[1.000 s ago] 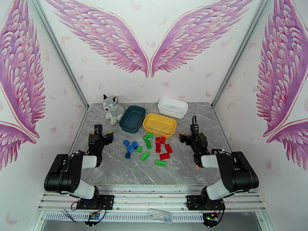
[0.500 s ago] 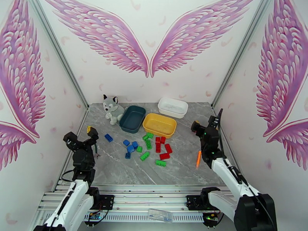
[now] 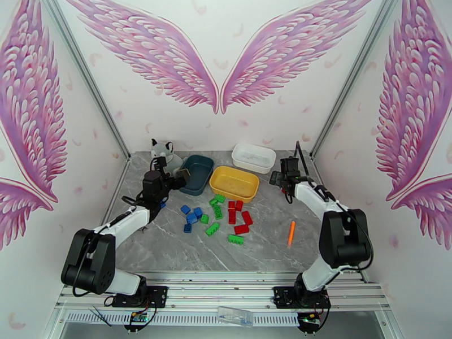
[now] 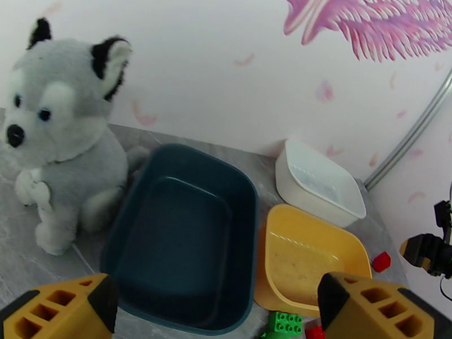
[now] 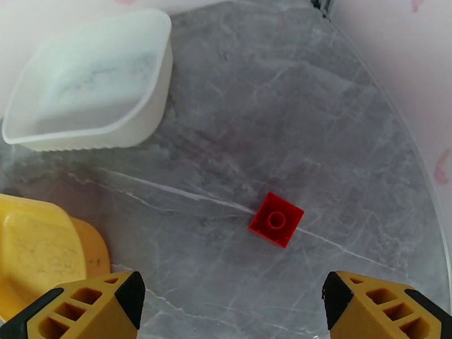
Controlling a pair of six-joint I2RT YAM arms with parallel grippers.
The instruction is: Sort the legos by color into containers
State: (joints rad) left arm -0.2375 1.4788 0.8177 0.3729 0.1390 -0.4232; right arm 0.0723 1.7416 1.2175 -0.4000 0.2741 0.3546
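L tool (image 4: 223,312) spread wide, empty, facing teal tub (image 4: 181,238). R tool (image 5: 231,309) spread, empty, facing lone red lego (image 5: 276,219) on table (image 5: 339,108).

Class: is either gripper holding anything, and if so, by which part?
Nothing is held. The left gripper and right gripper are both open and empty; the red brick lies loose on the table under the right one.

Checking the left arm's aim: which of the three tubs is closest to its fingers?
The dark teal tub beside the plush husky; the left fingers frame its near rim, while the yellow tub and white tub lie farther right.
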